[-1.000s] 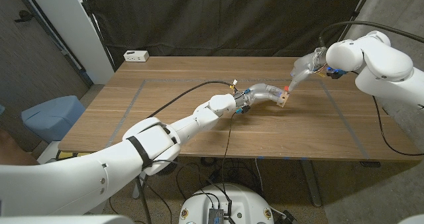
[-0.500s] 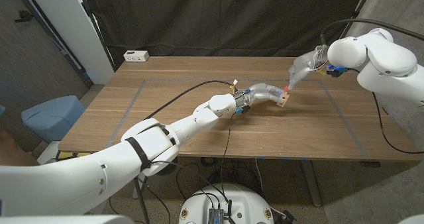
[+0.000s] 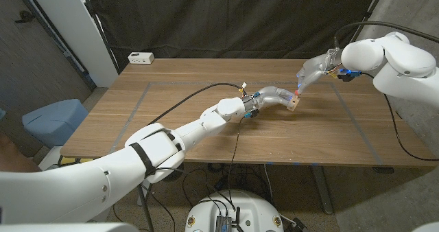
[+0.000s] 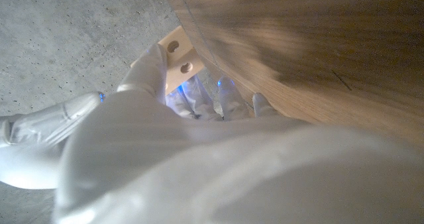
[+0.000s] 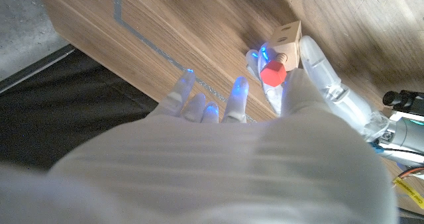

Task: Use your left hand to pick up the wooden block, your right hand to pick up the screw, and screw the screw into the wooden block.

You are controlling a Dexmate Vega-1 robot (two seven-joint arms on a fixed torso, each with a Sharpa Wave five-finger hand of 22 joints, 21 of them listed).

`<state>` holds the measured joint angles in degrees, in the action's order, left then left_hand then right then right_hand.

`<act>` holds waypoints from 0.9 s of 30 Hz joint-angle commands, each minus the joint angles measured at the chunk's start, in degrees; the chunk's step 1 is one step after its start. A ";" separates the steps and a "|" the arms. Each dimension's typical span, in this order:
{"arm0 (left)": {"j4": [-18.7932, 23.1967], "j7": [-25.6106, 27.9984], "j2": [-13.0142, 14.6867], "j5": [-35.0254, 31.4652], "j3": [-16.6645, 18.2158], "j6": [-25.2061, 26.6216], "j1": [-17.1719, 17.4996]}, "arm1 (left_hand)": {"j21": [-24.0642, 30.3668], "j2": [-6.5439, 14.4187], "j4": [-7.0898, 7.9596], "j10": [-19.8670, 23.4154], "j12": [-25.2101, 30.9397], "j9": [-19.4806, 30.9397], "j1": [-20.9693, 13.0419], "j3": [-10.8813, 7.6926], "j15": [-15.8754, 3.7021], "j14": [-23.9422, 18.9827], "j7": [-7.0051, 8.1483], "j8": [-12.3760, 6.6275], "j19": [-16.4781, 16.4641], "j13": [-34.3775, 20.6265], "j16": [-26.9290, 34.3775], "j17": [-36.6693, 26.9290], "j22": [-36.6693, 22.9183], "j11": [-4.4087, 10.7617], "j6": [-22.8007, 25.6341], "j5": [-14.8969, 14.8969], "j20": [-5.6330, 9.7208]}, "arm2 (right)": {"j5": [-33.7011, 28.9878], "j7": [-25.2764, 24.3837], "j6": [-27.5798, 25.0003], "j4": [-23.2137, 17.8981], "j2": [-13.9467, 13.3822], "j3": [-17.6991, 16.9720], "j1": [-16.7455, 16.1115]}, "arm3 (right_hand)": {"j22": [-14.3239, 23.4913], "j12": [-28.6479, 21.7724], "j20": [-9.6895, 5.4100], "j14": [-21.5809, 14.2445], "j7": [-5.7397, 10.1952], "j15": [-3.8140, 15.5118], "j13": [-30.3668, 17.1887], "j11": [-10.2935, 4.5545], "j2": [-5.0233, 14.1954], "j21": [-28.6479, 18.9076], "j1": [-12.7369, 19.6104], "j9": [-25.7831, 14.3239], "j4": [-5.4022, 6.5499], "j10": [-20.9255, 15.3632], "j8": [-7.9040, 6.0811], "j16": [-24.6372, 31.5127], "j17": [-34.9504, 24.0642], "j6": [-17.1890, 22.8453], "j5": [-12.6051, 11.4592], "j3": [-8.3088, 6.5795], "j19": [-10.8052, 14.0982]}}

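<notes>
Right of the table's centre, my left hand (image 3: 273,95) grips the pale wooden block (image 3: 294,106) just above the table. The block (image 4: 177,52) shows two round holes between my left fingers (image 4: 147,70). My right hand (image 3: 312,72) reaches down to the block from the far right and has its thumb at the screw's red head, the fingers open. In the right wrist view the red-headed screw (image 5: 272,73) stands with its shaft against the block (image 5: 287,38), my right hand (image 5: 218,151) behind it and the left hand's fingers (image 5: 323,75) beside it. How deep the shaft sits is hidden.
A white power strip (image 3: 140,58) lies at the table's far left corner. Blue tape lines (image 3: 137,101) mark a rectangle on the wooden table (image 3: 206,74). A blue seat (image 3: 53,119) stands off the left edge. A black cable (image 3: 185,98) runs along my left arm.
My right arm's upper part has shifted slightly to the right. Both hands, the block and the screw stay almost where they were.
</notes>
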<state>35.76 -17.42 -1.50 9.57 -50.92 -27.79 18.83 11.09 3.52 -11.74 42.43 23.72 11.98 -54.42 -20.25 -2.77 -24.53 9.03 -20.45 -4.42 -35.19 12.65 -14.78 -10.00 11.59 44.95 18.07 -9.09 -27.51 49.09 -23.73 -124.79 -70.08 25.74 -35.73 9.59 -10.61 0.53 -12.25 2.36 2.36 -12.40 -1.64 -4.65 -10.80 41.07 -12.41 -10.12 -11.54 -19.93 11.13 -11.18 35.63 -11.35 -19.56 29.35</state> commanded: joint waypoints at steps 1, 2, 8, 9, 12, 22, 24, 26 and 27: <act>1.06 1.01 0.35 -0.61 -0.26 0.34 0.32 | 0.44 2.69 2.56 0.75 0.35 0.56 1.78 -2.64 -3.12 -0.49 -1.17 -0.46 -0.18 -0.20 0.30 -0.16 -0.32 -0.03 3.33 0.19 0.14 | 3.06 -2.35 -0.49 0.25 -0.95 0.63 -0.17 | 0.20 -0.33 -0.11 -0.06 -0.09 1.56 -0.17 0.17 -0.06 -0.07 1.19 -0.19 -0.13 0.15 -0.55 0.29 -0.20 0.87 0.25 -0.55 0.16; 1.35 1.09 0.43 -0.60 -0.25 0.49 0.43 | 0.44 2.78 2.63 0.77 0.37 0.56 1.81 -2.65 -3.08 -0.44 -1.19 -0.46 -0.18 -0.20 0.29 -0.19 -0.32 0.01 3.34 0.19 0.04 | 3.12 -2.55 -0.47 0.27 -1.04 0.70 -0.19 | 0.20 -0.36 -0.12 -0.09 -0.06 1.61 -0.17 0.17 -0.03 -0.07 1.35 -0.22 -0.14 0.10 -0.62 0.32 -0.21 1.00 0.25 -0.64 0.15; 2.32 1.28 0.74 -0.65 -0.28 1.07 0.73 | 0.44 2.71 2.67 0.88 0.42 0.57 1.86 -2.64 -3.18 -0.53 -1.08 -0.48 -0.18 -0.20 0.28 -0.15 -0.32 0.03 3.41 0.20 0.10 | 4.05 -3.62 -0.40 0.29 -1.64 0.70 -0.62 | 0.20 -0.52 -0.20 -0.23 -0.21 1.78 -0.19 -0.10 0.06 -0.10 2.49 -0.38 -0.15 -0.05 -1.23 0.45 -0.26 2.27 0.28 -1.28 0.18; 2.42 1.27 0.77 -0.64 -0.28 1.13 0.75 | 0.44 2.77 2.74 0.81 0.39 0.57 1.91 -2.64 -3.14 -0.49 -1.13 -0.47 -0.18 -0.21 0.28 -0.17 -0.32 0.05 3.39 0.20 0.06 | 4.15 -3.74 -0.42 0.25 -1.76 0.70 -0.67 | 0.20 -0.54 -0.20 -0.26 -0.25 1.80 -0.19 -0.13 0.08 -0.10 2.57 -0.40 -0.14 -0.08 -1.27 0.47 -0.27 2.37 0.28 -1.33 0.20; 2.65 1.35 0.85 -0.65 -0.28 1.29 0.83 | 0.44 2.71 2.68 0.81 0.41 0.57 1.84 -2.65 -3.15 -0.48 -1.07 -0.48 -0.19 -0.22 0.25 -0.14 -0.32 -0.02 3.43 0.20 0.09 | 4.34 -4.12 -0.69 0.10 -1.98 0.70 -0.83 | 0.20 -0.67 -0.19 -0.32 -0.11 1.81 -0.20 -0.35 0.13 -0.11 3.00 -0.51 -0.09 -0.33 -1.65 0.52 -0.31 3.12 0.30 -1.61 0.20; 2.76 1.45 0.88 -0.72 -0.36 1.48 0.83 | 0.42 2.81 2.84 0.81 0.42 0.58 1.98 -2.66 -3.07 -0.45 -1.22 -0.43 -0.14 -0.24 0.22 -0.15 -0.32 -0.09 3.34 0.21 0.13 | 4.71 -5.98 -0.73 -0.18 -2.57 0.63 -1.63 | 0.20 -1.10 -0.53 -1.07 0.49 2.37 -0.22 -0.82 0.28 -0.27 4.27 -0.83 0.21 -1.44 -3.12 0.93 -0.51 6.20 0.40 -2.61 0.66; 2.60 1.35 0.81 -0.64 -0.34 1.46 0.80 | 0.42 2.80 2.87 0.81 0.43 0.58 2.03 -2.69 -3.09 -0.48 -1.19 -0.45 -0.14 -0.25 0.19 -0.12 -0.32 0.02 3.39 0.22 0.14 | 4.82 -6.41 -0.71 -0.23 -2.66 0.54 -1.81 | 0.20 -1.09 -0.65 -1.15 0.51 2.36 -0.22 -0.93 0.24 -0.30 4.35 -0.82 0.22 -1.46 -3.26 0.97 -0.52 6.53 0.42 -2.67 0.76; 2.52 1.43 0.78 -0.69 -0.36 1.43 0.77 | 0.42 2.75 2.85 0.74 0.41 0.58 2.03 -2.70 -3.10 -0.49 -1.10 -0.44 -0.16 -0.26 0.17 -0.10 -0.32 -0.01 3.39 0.22 0.13 | 4.84 -6.72 -0.85 -0.34 -2.75 0.50 -1.98 | 0.20 -1.21 -0.70 -1.32 0.47 2.41 -0.22 -1.03 0.21 -0.34 4.44 -0.82 0.26 -1.79 -3.42 1.04 -0.54 6.89 0.45 -2.76 0.89; 2.40 1.40 0.73 -0.65 -0.34 1.34 0.75 | 0.42 2.74 2.85 0.70 0.39 0.58 2.04 -2.70 -3.11 -0.48 -1.18 -0.44 -0.16 -0.25 0.16 -0.09 -0.32 -0.03 3.40 0.23 0.10 | 4.84 -6.97 -0.91 -0.40 -2.78 0.45 -2.10 | 0.20 -1.24 -0.72 -1.66 0.44 2.45 -0.22 -1.03 0.25 -0.34 4.49 -0.82 0.31 -1.92 -3.49 1.18 -0.56 7.04 0.46 -2.84 0.91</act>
<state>38.23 -16.13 -0.73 8.93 -51.19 -26.54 19.56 11.09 3.73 -11.74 42.65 23.67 12.00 -54.64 -20.25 -2.77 -24.53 9.03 -20.54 -4.41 -35.18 12.65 -14.77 -10.00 11.58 44.96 18.10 -9.10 -23.22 44.08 -24.36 -124.81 -72.27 26.37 -36.98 9.60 -11.26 0.09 -13.15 2.92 2.18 -12.39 -2.66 -4.35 -10.80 44.96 -12.94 -9.87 -12.84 -22.98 11.97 -11.61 42.02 -11.01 -21.84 29.80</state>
